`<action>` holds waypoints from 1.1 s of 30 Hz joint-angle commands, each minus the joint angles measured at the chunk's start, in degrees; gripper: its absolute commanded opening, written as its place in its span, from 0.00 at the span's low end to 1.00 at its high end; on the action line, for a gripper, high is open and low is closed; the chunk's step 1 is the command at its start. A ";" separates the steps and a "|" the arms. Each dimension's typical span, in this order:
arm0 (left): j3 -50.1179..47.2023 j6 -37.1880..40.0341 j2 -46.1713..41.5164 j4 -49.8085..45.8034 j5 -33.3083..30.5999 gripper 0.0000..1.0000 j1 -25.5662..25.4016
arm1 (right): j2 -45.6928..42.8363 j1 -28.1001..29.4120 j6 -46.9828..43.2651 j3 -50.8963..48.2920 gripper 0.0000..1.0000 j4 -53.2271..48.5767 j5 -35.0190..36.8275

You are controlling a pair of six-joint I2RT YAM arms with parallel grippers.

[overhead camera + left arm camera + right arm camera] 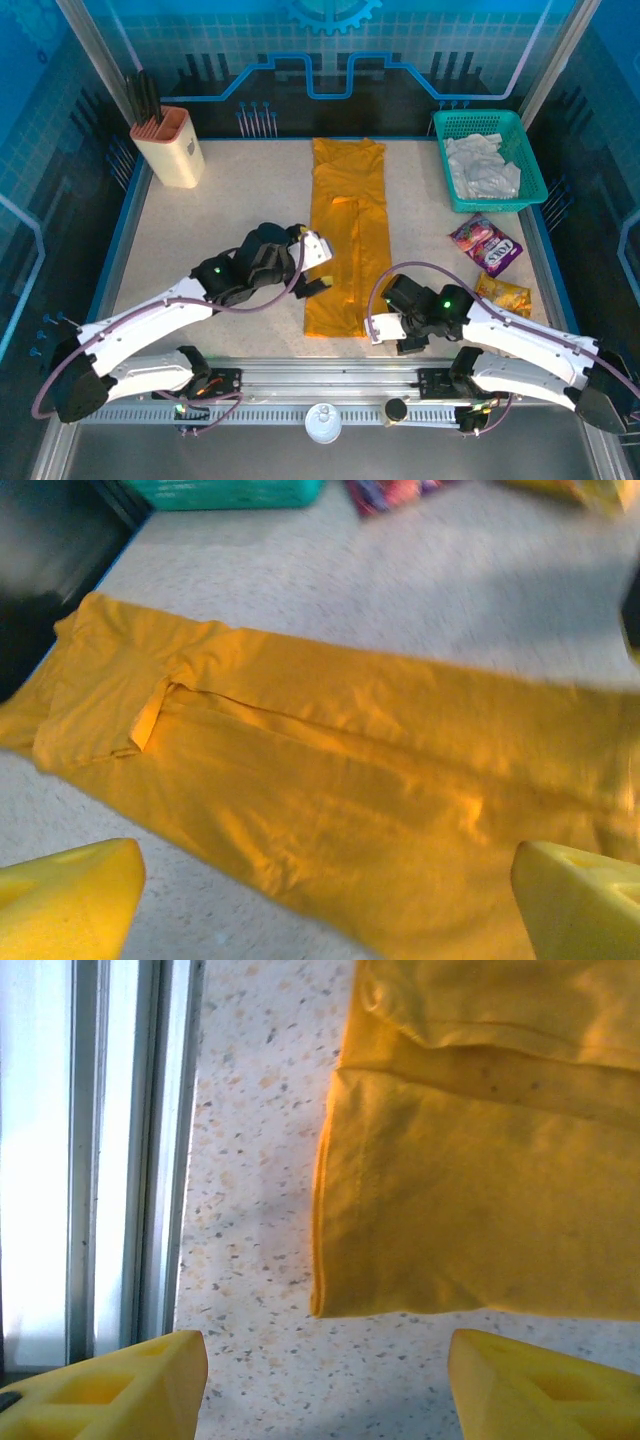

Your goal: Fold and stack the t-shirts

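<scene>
The orange t-shirt (348,235) lies flat in the middle of the table (220,200). It is folded into one long thin strip. The strip runs straight from the near edge of the table to the far edge. A tucked-in sleeve shows nearer the far end, so the top of the shirt points away from the arms. The bottom end lies close to the metal rail (150,1110) at the near edge.

The pale white-grey t-shirt (480,168) is crumpled up in the green basket (490,118) at the far right corner of the table. It is well apart from the orange one.

At the far left stands a tan holder (168,150) with dark sticks (145,100) poking up out of it.

A purple packet (486,243) and a yellow packet (503,295) lie on the bare table to the right of the orange shirt, near the basket.

The left hand (318,265) is at the left side of the orange strip, about halfway along. Its yellow fingers (65,900) are spread wide and nothing is pinched between them. They do not touch the cloth.

The right hand (385,328) is at the near right corner of the strip. Its fingers (545,1390) are spread too, over the speckled table just beside the shirt's end, and hold nothing.
</scene>
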 commanded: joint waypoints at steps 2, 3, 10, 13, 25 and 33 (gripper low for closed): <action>-0.02 17.09 -0.42 -16.62 0.02 0.91 -0.99 | 4.10 -0.91 -0.99 -0.73 0.66 2.26 -0.37; 0.16 18.12 0.31 -19.34 -0.89 0.87 -1.29 | 5.69 -1.09 -0.88 -0.73 0.65 2.61 -0.02; -2.37 20.31 2.94 -22.86 -6.02 0.73 -6.10 | 13.27 -3.29 -0.84 -1.59 0.64 7.54 1.15; -4.37 20.08 1.94 -17.91 -4.83 0.69 -7.44 | 14.91 -4.40 -1.20 -1.61 0.64 8.43 1.07; -5.38 15.81 0.86 -11.82 0.67 0.99 -8.04 | 22.63 -5.29 -1.22 -0.96 0.51 11.26 2.09; -3.48 13.33 -1.81 -15.51 1.18 0.25 -9.91 | 22.53 -5.38 -1.43 -0.55 0.37 13.10 3.91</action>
